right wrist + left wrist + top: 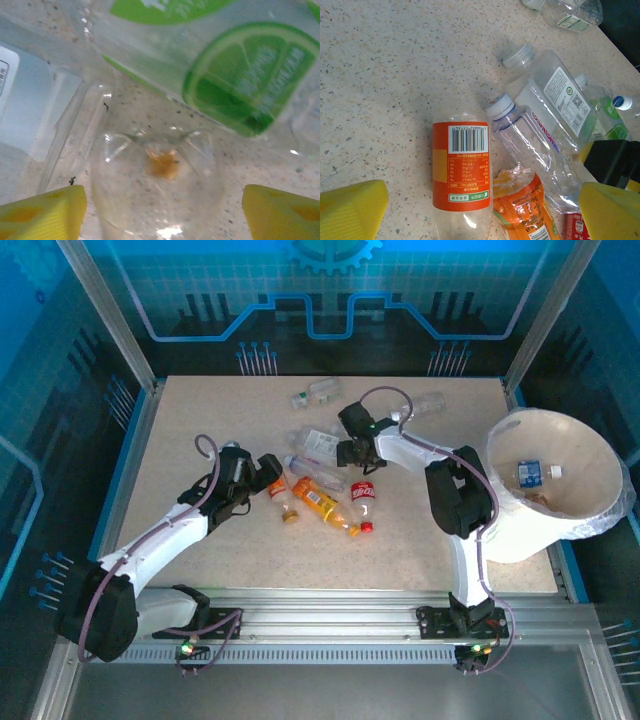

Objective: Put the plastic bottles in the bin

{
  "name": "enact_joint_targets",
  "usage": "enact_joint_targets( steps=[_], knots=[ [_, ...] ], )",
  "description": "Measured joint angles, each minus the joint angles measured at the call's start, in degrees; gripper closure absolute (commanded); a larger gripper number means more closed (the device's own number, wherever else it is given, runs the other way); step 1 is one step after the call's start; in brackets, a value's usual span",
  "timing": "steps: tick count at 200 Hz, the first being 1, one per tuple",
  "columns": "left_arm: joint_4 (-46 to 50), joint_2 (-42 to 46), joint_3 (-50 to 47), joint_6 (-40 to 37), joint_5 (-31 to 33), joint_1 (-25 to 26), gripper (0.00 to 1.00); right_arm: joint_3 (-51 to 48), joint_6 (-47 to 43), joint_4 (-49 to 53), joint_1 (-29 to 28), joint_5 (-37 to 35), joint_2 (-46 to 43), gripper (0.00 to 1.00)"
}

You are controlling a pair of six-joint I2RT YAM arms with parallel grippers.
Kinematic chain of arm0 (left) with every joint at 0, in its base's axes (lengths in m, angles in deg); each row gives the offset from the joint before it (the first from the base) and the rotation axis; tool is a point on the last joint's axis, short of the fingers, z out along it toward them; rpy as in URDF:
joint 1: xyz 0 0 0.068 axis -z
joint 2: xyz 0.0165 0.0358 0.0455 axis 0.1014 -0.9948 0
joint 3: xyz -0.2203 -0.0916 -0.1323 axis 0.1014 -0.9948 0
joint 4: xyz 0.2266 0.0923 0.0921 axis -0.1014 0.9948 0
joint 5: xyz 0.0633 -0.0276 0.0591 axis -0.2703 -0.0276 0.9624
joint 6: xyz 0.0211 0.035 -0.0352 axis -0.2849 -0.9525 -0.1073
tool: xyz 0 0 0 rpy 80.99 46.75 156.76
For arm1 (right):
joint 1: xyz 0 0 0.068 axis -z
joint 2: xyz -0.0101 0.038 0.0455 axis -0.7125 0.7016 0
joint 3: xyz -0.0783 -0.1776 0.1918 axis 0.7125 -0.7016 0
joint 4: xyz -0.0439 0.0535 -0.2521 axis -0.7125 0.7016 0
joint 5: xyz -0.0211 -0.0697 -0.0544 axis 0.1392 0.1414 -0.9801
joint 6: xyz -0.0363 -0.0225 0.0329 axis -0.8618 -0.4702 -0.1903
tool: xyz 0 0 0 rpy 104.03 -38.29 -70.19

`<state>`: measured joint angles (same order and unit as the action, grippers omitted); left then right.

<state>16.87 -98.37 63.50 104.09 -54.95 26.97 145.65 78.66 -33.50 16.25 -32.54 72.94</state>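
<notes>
Several plastic bottles lie in a heap mid-table. My left gripper (pixel 268 474) (pixel 480 215) is open, its yellow pads (pixel 351 210) wide to either side of a clear bottle with an orange label (pixel 461 167) (pixel 283 496), not touching it. My right gripper (pixel 351 453) (pixel 162 212) stands open around the base of a clear bottle (pixel 159 185), with a small gap at each pad (pixel 45 212). A lime-labelled bottle (pixel 240 75) lies just beyond. The bin (pixel 590 455) stands at the right edge with a blue-labelled bottle (pixel 529 473) inside.
A crushed orange bottle (pixel 322 502) (pixel 527 207) and a red-labelled one (pixel 363 493) lie beside the left gripper's bottle. Clear bottles (pixel 540 145) crowd the middle, and two more (pixel 316 395) (pixel 425 405) lie near the table's far edge. Metal posts frame the table.
</notes>
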Motion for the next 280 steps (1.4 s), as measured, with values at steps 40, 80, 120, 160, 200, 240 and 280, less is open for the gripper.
enact_joint_targets(
  steps=[40, 80, 120, 160, 200, 240, 280],
  knots=[
    [0.0, -0.4, 0.0, 0.0, 0.0, 0.0, 0.01, 1.9, -0.2, -0.5, 0.0, 1.1, 1.6, 0.23],
    [0.0, -0.4, 0.0, 0.0, 0.0, 0.0, 0.01, 0.8, -0.2, -1.6, 0.0, 1.0, 1.3, 0.22],
    [0.0, -1.3, 0.0, 0.0, -0.1, 0.0, 0.01, -5.9, -0.9, -1.6, -0.2, -0.1, -1.0, 0.26],
    [-0.1, -2.5, 0.0, 0.0, -1.0, 0.0, 0.01, -8.8, -2.1, -2.4, -0.4, 0.0, -3.0, 0.32],
    [-0.5, -3.2, 0.0, -0.1, -3.1, 0.0, 0.01, -8.2, -3.4, -3.0, -0.4, -0.5, -2.4, 0.47],
    [-2.1, -3.3, 0.0, -1.2, -5.0, 0.0, 0.01, -12.7, -5.4, -5.9, -1.3, -2.1, -9.6, 0.52],
    [-2.7, -5.9, 0.0, -1.5, -5.4, -0.4, 0.01, -17.7, -9.8, -9.9, -3.1, -2.7, -27.7, 0.54]
  ],
)
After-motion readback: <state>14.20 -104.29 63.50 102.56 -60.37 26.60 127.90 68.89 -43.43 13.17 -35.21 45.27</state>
